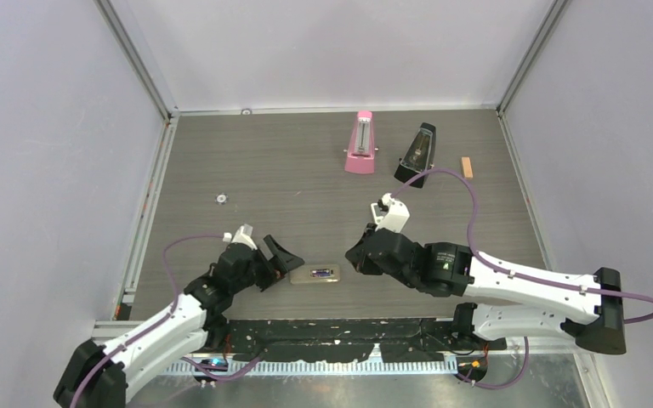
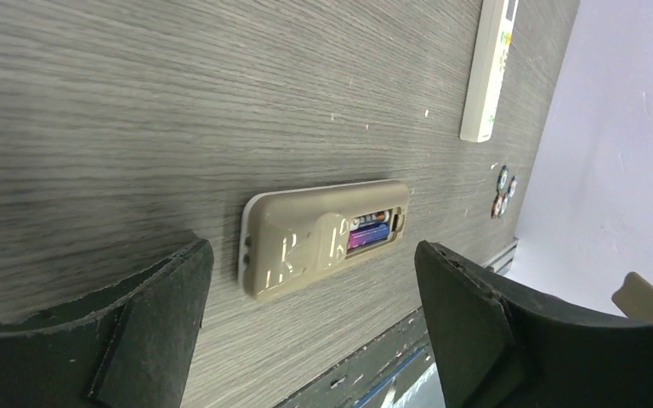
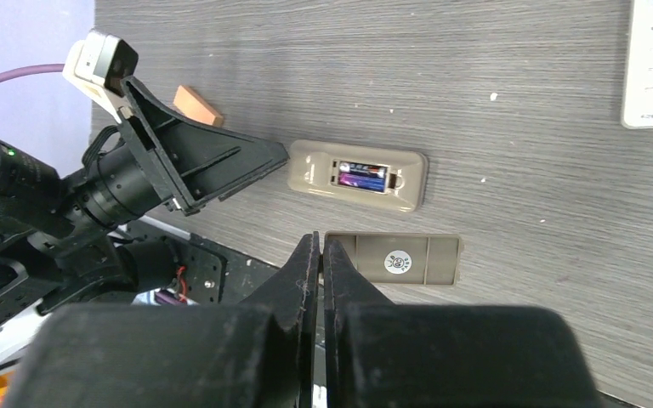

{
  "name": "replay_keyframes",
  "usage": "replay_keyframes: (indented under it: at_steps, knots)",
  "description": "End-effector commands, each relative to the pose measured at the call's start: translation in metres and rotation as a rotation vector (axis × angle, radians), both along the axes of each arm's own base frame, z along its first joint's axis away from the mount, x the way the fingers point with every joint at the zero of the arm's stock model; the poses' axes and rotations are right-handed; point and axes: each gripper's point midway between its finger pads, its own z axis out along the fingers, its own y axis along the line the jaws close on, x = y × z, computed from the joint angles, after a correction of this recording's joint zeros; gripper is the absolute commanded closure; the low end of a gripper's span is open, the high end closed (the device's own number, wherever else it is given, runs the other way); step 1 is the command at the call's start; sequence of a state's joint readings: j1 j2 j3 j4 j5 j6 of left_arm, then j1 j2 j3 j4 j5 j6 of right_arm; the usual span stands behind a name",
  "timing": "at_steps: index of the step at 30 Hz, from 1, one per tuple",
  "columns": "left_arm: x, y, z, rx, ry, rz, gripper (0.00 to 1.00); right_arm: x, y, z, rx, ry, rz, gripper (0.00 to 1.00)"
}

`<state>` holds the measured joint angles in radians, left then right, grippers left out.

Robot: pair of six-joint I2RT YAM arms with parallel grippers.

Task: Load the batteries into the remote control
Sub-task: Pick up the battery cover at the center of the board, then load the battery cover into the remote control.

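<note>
Beige remote control (image 3: pixel 310 177) — slim (round-cornered) slab

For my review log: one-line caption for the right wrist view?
Right gripper holding the battery cover; remote control back-up with two batteries in its open bay, open left gripper beside it.

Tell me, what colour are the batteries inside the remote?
The batteries are bluish-purple, clearest in the right wrist view.
</note>
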<state>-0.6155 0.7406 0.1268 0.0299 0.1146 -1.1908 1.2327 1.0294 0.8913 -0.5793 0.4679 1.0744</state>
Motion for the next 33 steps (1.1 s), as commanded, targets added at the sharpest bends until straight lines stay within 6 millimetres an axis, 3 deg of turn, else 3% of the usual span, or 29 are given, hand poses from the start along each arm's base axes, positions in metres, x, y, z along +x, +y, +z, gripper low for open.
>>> replay_keyframes:
  at_steps: [1,5,8,9,12,18,24,29,33]
  knots:
    - [-0.006,0.035,-0.014,0.169,0.030,0.085,0.09,-0.001,0.013,0.025,0.113,-0.025,0.040,0.95]
    - [-0.006,0.050,0.009,0.183,-0.031,0.134,0.08,-0.009,0.026,0.042,0.201,-0.040,0.111,0.95]
    - [-0.009,0.052,0.039,0.145,-0.119,0.120,0.08,-0.021,0.037,0.060,0.304,-0.058,0.202,0.95]
    - [-0.010,0.050,0.053,0.118,-0.158,0.105,0.08,-0.023,0.042,0.074,0.358,-0.083,0.225,0.95]
    - [-0.017,0.038,0.104,0.014,-0.289,0.025,0.08,-0.033,0.050,0.099,0.454,-0.105,0.301,0.95]
    - [-0.045,0.007,0.224,-0.294,-0.598,-0.177,0.08,-0.048,0.053,0.168,0.697,-0.163,0.375,0.95]
    - [-0.073,0.001,0.314,-0.633,-0.720,-0.252,0.08,-0.065,0.046,0.236,0.970,-0.191,0.432,0.95]
    - [-0.080,0.004,0.363,-0.877,-0.680,-0.251,0.08,-0.068,0.045,0.283,1.111,-0.233,0.451,0.95]
    - [-0.080,0.009,0.386,-1.006,-0.626,-0.237,0.08,-0.074,0.046,0.312,1.212,-0.264,0.497,0.95]
